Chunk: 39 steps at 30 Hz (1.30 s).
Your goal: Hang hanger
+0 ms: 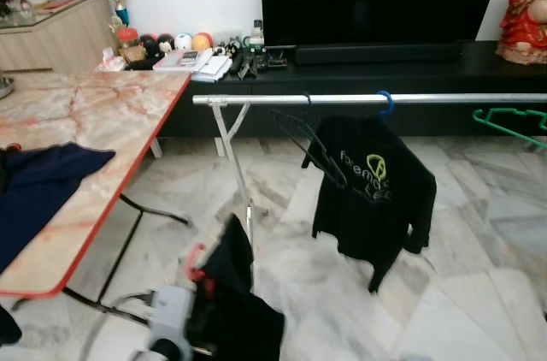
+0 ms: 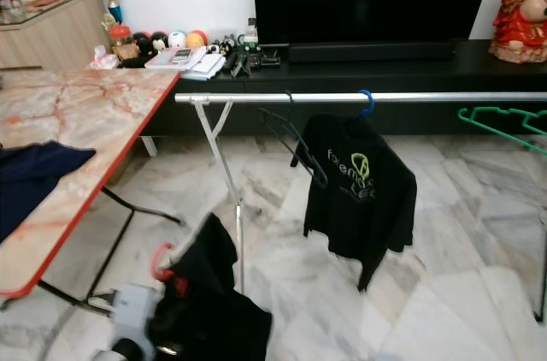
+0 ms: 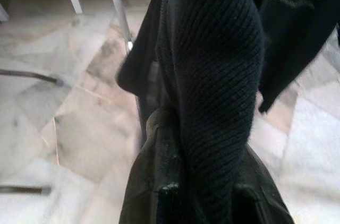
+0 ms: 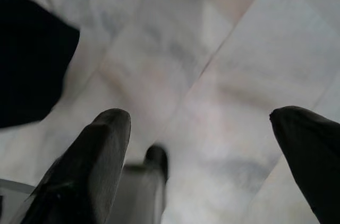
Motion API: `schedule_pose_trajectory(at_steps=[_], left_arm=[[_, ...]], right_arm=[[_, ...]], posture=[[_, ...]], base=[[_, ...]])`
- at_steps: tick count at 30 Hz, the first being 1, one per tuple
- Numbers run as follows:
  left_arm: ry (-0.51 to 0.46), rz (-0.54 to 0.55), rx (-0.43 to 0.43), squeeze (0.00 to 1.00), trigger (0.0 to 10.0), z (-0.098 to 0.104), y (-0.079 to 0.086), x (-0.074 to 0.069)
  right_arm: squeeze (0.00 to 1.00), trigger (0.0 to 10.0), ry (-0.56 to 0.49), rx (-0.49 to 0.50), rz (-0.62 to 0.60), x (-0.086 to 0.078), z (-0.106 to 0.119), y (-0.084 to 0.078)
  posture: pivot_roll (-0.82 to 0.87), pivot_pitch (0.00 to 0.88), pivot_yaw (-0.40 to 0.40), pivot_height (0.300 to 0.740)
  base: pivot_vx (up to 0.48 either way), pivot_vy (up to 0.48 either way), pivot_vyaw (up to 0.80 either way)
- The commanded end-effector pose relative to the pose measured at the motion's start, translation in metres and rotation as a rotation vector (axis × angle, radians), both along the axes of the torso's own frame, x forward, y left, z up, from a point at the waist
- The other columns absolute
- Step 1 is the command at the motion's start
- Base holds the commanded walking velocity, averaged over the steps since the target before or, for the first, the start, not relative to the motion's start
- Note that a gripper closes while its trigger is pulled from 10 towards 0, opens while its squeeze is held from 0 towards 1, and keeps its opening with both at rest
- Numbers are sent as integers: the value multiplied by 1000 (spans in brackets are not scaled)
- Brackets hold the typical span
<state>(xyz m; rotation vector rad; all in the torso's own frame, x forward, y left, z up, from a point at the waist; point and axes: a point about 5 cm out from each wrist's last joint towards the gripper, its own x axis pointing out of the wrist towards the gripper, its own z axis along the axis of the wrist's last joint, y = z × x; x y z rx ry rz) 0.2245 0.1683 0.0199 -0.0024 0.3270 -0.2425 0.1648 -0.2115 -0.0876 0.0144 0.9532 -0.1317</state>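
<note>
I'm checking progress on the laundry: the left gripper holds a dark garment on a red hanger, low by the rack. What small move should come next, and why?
Probably raise the left gripper toward the silver rail. The red hanger with its dark garment sits well below the rail, and the bare stretch left of the empty black hanger and the black printed T-shirt looks free. The right gripper is open above the floor.
</note>
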Motion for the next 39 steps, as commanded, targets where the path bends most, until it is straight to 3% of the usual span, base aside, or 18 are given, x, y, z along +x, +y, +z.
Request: schedule_pose_trajectory(at_steps=[1,9,35,39], left_arm=[[-24,36,30,0,10000,5,11,3],[-30,39,43,0,10000,5,12,5],[-36,37,46,0,10000,6,14,6],[-38,33,44,0,10000,6,15,6]], right_arm=[[0,10000,-2,27,20,3,-1,13],[0,10000,10,23,23,0,-2,12],[0,10000,2,17,37,9,0,21],[0,10000,3,15,33,3,-2,17]], posture=[[65,36,11,740],[59,46,12,740],[63,17,21,740],[63,3,22,740]], base=[[0,0,0],[0,-96,0],[0,-479,0],[0,-476,0]])
